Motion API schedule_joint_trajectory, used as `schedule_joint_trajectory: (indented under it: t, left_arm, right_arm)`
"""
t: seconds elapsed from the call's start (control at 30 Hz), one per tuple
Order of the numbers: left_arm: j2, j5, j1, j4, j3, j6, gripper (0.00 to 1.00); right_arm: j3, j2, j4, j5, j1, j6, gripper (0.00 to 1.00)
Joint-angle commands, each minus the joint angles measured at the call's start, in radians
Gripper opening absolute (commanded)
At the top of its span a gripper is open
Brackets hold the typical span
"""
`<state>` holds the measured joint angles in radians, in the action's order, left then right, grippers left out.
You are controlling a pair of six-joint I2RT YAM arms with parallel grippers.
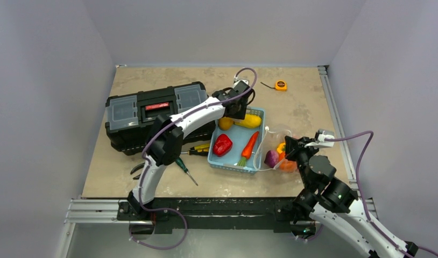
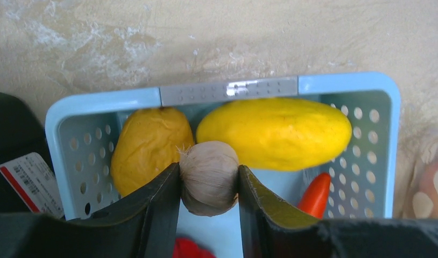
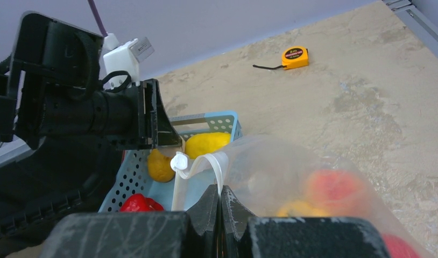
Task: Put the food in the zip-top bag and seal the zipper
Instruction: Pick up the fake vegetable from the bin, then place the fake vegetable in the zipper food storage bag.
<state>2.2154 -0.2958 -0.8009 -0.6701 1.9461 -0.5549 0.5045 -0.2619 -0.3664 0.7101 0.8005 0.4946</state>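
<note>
Left claw (image 2: 209, 173) pinches the toy garlic (image 2: 209, 185) across its fat middle, low centre of frame, in the basket (image 2: 227, 90). I'd guess it's light, hard, slippery. Right claw (image 3: 219, 196) is clamped on the bag (image 3: 292, 172) rim.

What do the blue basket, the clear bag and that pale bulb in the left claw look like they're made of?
Basket: rigid light blue plastic, smooth moulded rim and punched round holes.
Zip-top bag: thin clear plastic film, crinkled, contents showing through.
Garlic bulb in the left claw: probably matte plastic or foam, ribbed with a fibrous tuft; hard to tell.
</note>
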Motion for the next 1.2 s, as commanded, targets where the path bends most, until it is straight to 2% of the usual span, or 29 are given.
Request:
schedule_joint_trajectory:
  t: [0.0, 0.2, 0.33, 0.43, 0.57, 0.8, 1.07, 1.17]
  left_arm:
    - [-0.156, 0.092, -0.001, 0.045, -0.052, 0.007, 0.27]
    - [-0.339, 0.319, -0.001, 0.145, -0.24, -0.04, 0.27]
    - [-0.499, 0.469, -0.009, 0.328, -0.446, -0.089, 0.3]
    - [-0.629, 0.494, -0.03, 0.46, -0.602, -0.131, 0.37]
    - [-0.713, 0.467, -0.093, 0.59, -0.732, -0.172, 0.41]
    - [-0.674, 0.393, -0.24, 0.697, -0.747, -0.167, 0.41]
    - [-0.546, 0.406, -0.261, 0.626, -0.613, -0.14, 0.42]
    - [-0.507, 0.401, -0.261, 0.595, -0.562, -0.133, 0.45]
  right_arm:
    - [0.004, -0.005, 0.057, -0.016, 0.006, -0.013, 0.0]
    - [0.005, -0.001, 0.059, -0.017, 0.006, -0.014, 0.0]
    - [0.004, 0.0, 0.058, -0.018, 0.006, -0.014, 0.0]
    - [0.003, 0.003, 0.061, -0.02, 0.007, -0.014, 0.0]
    - [0.003, 0.0, 0.062, -0.024, 0.006, -0.017, 0.0]
    - [0.003, -0.001, 0.062, -0.026, 0.006, -0.018, 0.0]
    - [0.003, 0.0, 0.062, -0.025, 0.007, -0.018, 0.0]
    - [0.003, -0.002, 0.063, -0.025, 0.006, -0.017, 0.0]
